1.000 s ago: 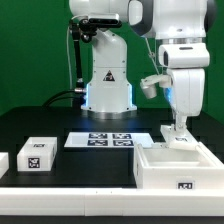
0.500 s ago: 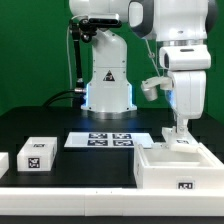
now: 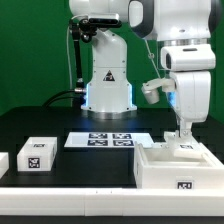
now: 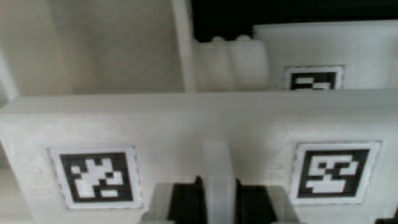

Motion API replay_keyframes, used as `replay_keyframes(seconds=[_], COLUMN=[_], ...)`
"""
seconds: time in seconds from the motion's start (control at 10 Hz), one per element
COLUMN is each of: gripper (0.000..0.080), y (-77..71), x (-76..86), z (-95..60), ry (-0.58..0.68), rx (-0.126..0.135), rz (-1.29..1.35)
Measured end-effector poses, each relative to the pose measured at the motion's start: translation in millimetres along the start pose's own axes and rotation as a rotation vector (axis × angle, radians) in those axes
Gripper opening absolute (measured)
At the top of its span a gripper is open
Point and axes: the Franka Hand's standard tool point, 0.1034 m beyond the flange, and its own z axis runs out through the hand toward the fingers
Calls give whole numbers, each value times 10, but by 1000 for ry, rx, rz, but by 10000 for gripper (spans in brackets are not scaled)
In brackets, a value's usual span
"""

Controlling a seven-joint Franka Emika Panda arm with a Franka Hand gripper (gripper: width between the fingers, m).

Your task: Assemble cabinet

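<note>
The cabinet is a large white box with tags on its faces, standing at the front of the exterior view's right. My gripper hangs straight down over its rear wall. In the wrist view a separate white piece carries two tags, and my gripper sits at its edge between them. The two dark fingers stand close together with a thin white strip of the piece between them. The jaws look shut on that piece.
A small white tagged block lies at the exterior view's left, and another is cut off by the left edge. The marker board lies flat in the middle. The robot base stands behind it.
The arm has shifted slightly toward the exterior view's right, with the gripper still down at the cabinet's rear wall. The blocks have not moved.
</note>
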Motion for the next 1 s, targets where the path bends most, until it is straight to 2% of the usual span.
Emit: replay_keyframes(seconds=[0.1, 0.5, 0.7, 0.8, 1.0], gripper=[61, 61, 61, 61, 61], y=[92, 105, 259, 367, 468], x=[-20, -31, -31, 0, 4], z=[9, 11, 16, 17, 31], ry=[11, 12, 18, 25, 31], rx=[-16, -18, -25, -36, -46], rz=[-56, -38, -35, -33, -31])
